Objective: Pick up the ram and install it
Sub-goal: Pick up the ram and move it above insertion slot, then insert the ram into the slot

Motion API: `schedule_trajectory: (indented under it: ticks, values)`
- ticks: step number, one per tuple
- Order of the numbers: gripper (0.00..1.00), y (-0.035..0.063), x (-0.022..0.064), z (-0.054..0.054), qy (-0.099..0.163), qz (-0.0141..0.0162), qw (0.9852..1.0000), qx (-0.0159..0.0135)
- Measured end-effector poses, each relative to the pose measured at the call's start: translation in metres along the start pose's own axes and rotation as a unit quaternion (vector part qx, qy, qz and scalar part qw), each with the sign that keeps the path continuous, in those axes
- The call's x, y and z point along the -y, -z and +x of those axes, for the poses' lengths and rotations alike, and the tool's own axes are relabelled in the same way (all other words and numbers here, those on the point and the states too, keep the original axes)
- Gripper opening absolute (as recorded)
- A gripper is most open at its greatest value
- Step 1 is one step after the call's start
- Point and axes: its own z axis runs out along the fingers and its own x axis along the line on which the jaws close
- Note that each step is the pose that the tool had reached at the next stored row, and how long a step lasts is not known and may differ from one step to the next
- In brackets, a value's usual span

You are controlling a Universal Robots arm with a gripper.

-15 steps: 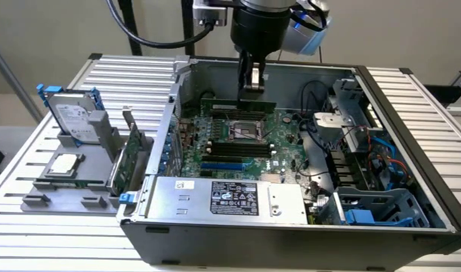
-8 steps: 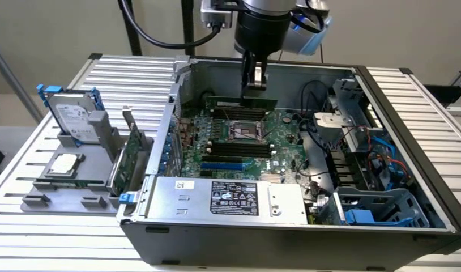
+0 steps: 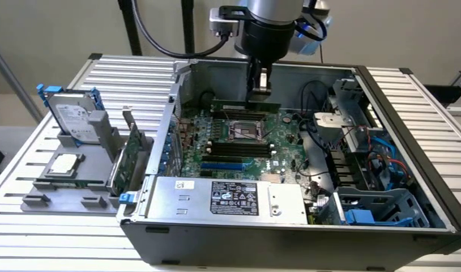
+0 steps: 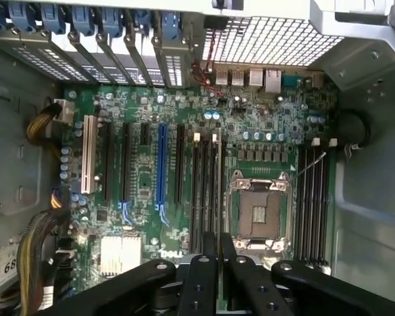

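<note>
Clamping ram [image 3: 246, 106], gripper [image 3: 259, 92] hangs over motherboard [image 3: 285, 141]; contact unclear, probably none.

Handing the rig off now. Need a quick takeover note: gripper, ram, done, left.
Gripper: shut on the ram, held on edge inside the open case.
Ram: over the motherboard, lined up along the black slots beside the CPU socket.
Done: pickup.
Left: install. The stick is in the grip; I cannot tell whether it touches a slot.
</note>
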Motion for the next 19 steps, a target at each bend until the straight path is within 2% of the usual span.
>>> schedule_trajectory:
  ticks: [9,19]
  values:
    - [0.0,-0.0156,0.0032,-0.004,-0.004,0.0002,1.0,0.0003]
    - [0.0,-0.0157,0.0032,-0.004,-0.004,0.0002,1.0,0.0002]
